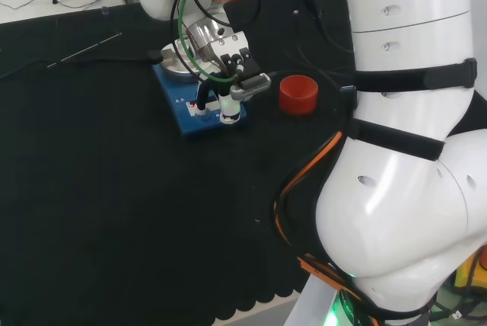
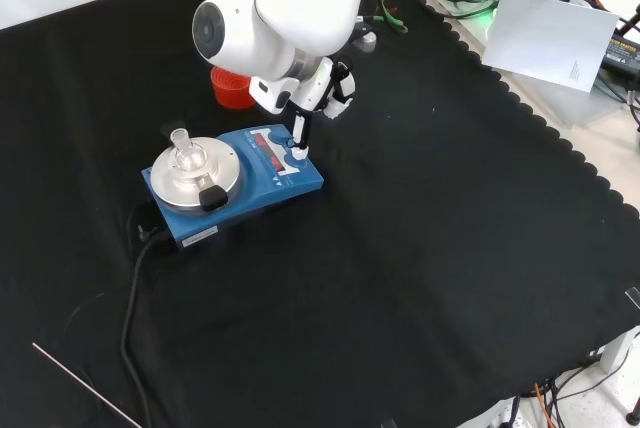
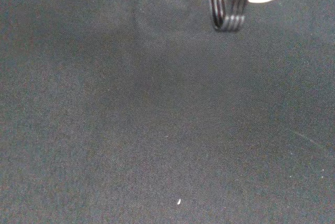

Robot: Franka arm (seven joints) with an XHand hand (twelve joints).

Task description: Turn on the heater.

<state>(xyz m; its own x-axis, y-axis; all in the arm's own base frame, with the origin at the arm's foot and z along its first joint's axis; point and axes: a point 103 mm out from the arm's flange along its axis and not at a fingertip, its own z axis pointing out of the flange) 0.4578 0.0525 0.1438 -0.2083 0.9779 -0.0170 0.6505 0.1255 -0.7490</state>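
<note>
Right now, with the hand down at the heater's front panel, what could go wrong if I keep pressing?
The hand has a finger down at the heater panel by a blue knob; it may slip and miss the control. A small glass vessel stands on the round plate; pushing the heater might topple it. The red cup sits close behind, within reach of a sideways sweep.

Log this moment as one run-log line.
phase: pressing control | hand: finger down on heater front panel | plate: small glass vessel | red cup beside heater, untouched

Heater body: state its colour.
Blue, with a round silver plate on top; the heater shows best in the front view.
</note>
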